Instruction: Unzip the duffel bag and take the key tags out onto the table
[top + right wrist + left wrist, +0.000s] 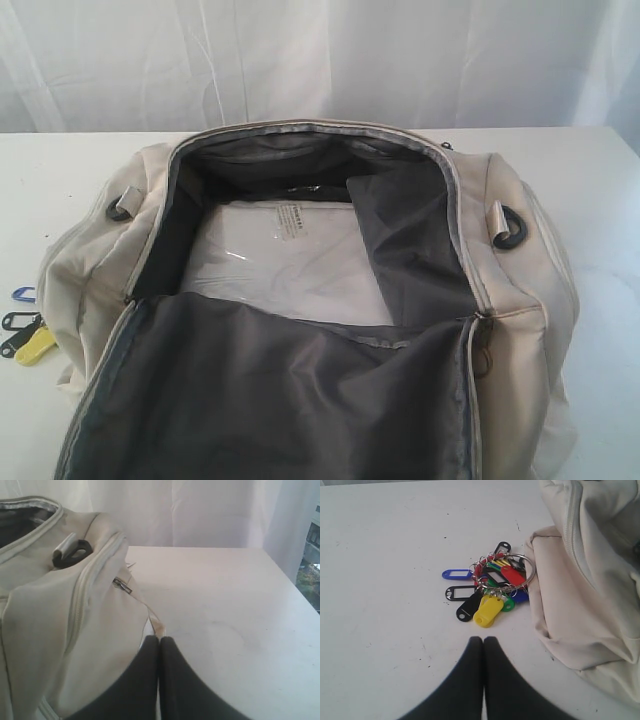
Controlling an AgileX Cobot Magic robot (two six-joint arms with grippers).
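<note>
The cream duffel bag [90, 250] lies unzipped on the white table [600, 200], its dark grey lid flap [290, 400] folded toward the camera. The key tags [25, 335] rest on the table just outside the bag's left end. In the left wrist view the key tags [490, 587] are a ringed cluster of yellow, red, blue, green and black, touching the bag [580, 590]. My left gripper [483, 639] is nearly shut, a short way from the yellow tag. My right gripper [159, 638] is shut beside the bag's other end [45, 620], a strap tip just beyond it.
A white plastic-wrapped package [290, 260] lies inside the bag. Black strap rings [510, 228] sit at both ends, and a side zipper pull [122, 585] hangs near my right gripper. A white curtain [320, 60] backs the table. The table's right edge [295, 585] is close.
</note>
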